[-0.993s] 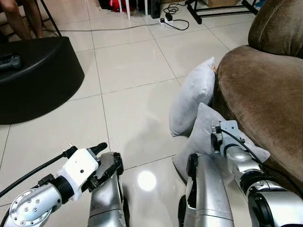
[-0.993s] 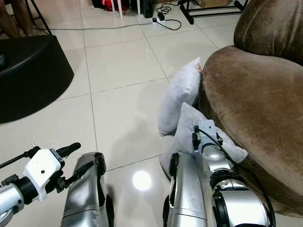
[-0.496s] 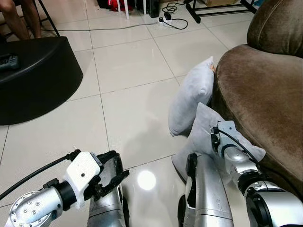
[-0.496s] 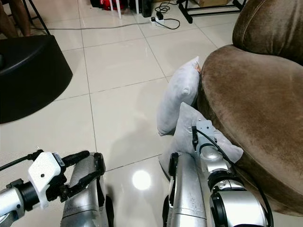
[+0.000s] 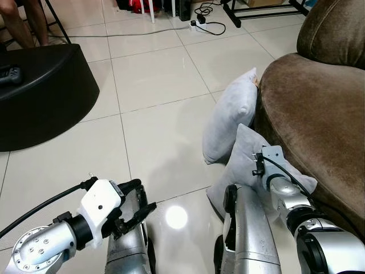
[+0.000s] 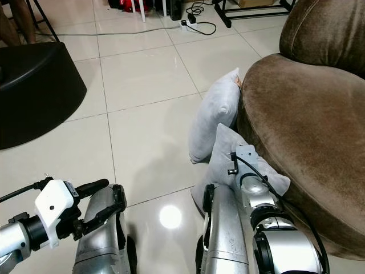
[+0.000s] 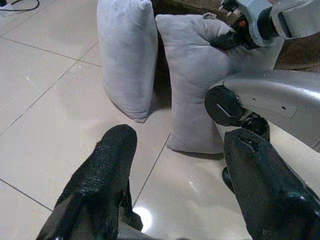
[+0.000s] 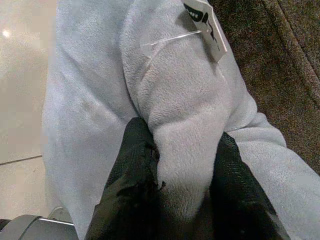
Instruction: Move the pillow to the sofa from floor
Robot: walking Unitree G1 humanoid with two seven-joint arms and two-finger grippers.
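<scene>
The small tag (image 8: 205, 24) on the pillow (image 8: 125, 100) carries dark print too blurred to read.

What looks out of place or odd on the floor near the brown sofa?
Two light grey fabric pillows stand on the tiled floor, leaning against the brown velvet sofa instead of lying on it. The right end effector pinches a bunched fold of the nearer pillow; the farther pillow is untouched. The left end effector is open.
</scene>
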